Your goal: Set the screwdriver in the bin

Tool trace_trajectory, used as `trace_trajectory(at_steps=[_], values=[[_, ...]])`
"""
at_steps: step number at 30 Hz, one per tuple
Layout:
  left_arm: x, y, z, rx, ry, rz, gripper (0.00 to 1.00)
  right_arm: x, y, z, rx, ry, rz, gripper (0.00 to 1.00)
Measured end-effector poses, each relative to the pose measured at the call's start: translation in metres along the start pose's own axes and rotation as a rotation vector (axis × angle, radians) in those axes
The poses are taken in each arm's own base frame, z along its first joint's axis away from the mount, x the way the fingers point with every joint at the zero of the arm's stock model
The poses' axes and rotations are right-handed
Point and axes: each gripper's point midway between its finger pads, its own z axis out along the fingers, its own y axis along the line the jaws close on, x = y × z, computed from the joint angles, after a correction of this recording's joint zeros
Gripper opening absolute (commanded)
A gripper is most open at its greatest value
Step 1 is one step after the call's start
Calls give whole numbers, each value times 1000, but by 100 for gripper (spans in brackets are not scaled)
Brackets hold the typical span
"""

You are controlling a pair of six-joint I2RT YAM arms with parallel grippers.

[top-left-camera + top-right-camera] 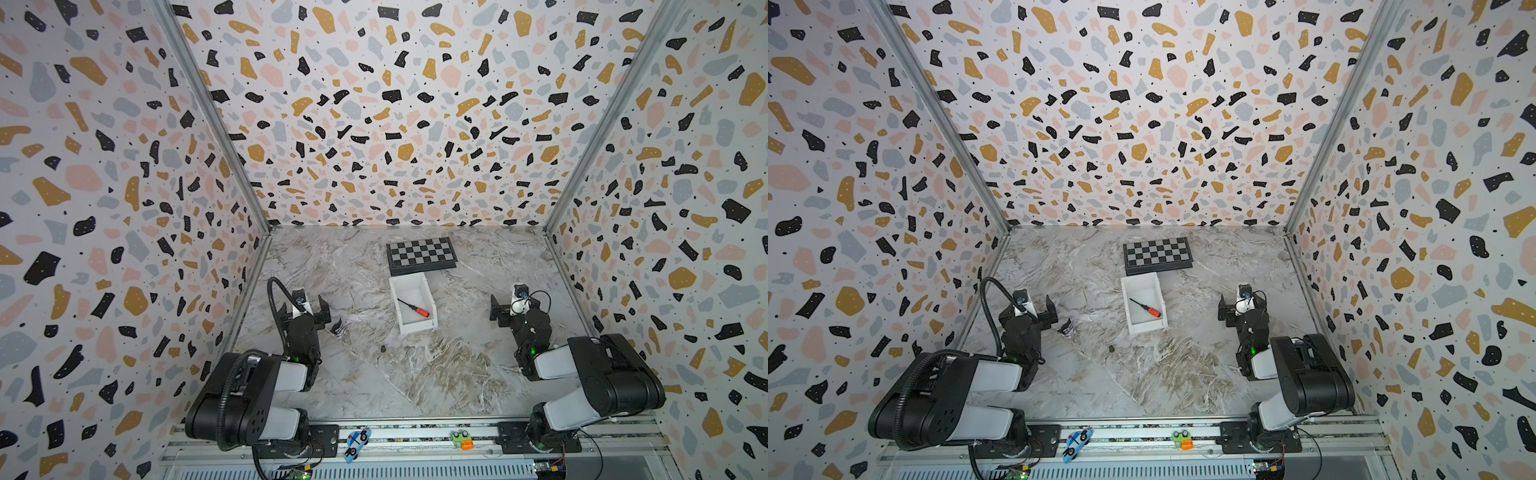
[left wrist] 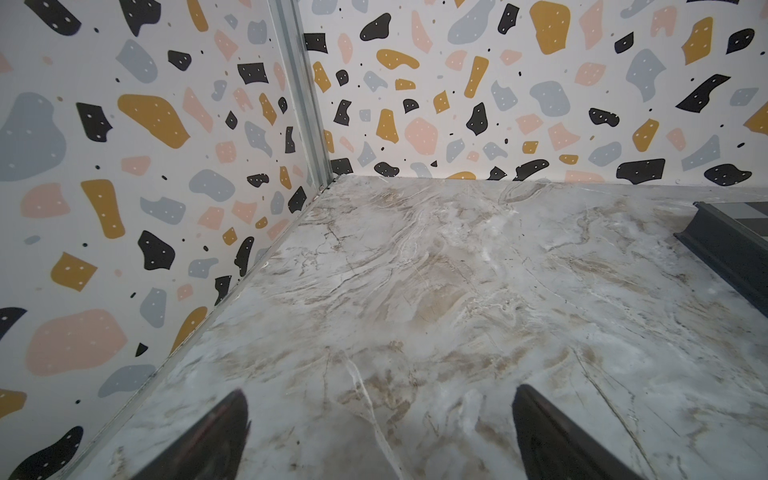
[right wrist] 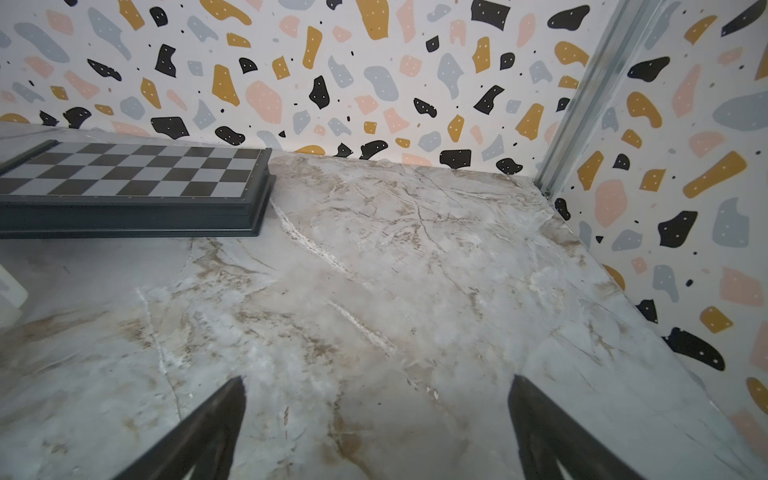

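The screwdriver (image 1: 413,308) (image 1: 1145,308), red-orange handle and thin black shaft, lies slantwise on the floor of the white bin (image 1: 417,326) (image 1: 1148,327) in both top views. The bin stands mid-table, just in front of the chessboard. My left gripper (image 1: 302,303) (image 1: 1030,309) hovers left of the bin, open and empty; in the left wrist view it (image 2: 380,390) shows only bare marble between its fingers. My right gripper (image 1: 515,305) (image 1: 1243,307) (image 3: 376,379) sits right of the bin, open, nothing between its fingers. A white corner of the bin (image 3: 10,291) shows in the right wrist view.
A black-and-grey chessboard (image 1: 420,253) (image 1: 1156,253) (image 3: 124,174) (image 2: 739,245) lies behind the bin. A small striped object (image 1: 340,328) (image 1: 1068,328) stands by the left gripper, and a tiny dark lump (image 1: 382,350) lies in front of the bin. Toy cars (image 1: 356,444) (image 1: 462,439) rest on the front rail. Patterned walls enclose three sides.
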Motion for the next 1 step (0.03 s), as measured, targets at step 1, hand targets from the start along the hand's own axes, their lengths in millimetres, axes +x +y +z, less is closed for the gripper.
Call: trace_trajectory(at_steps=[1], values=[[0,0,0,0,0,0,100,0,-1,0,-1,-1,1,99]])
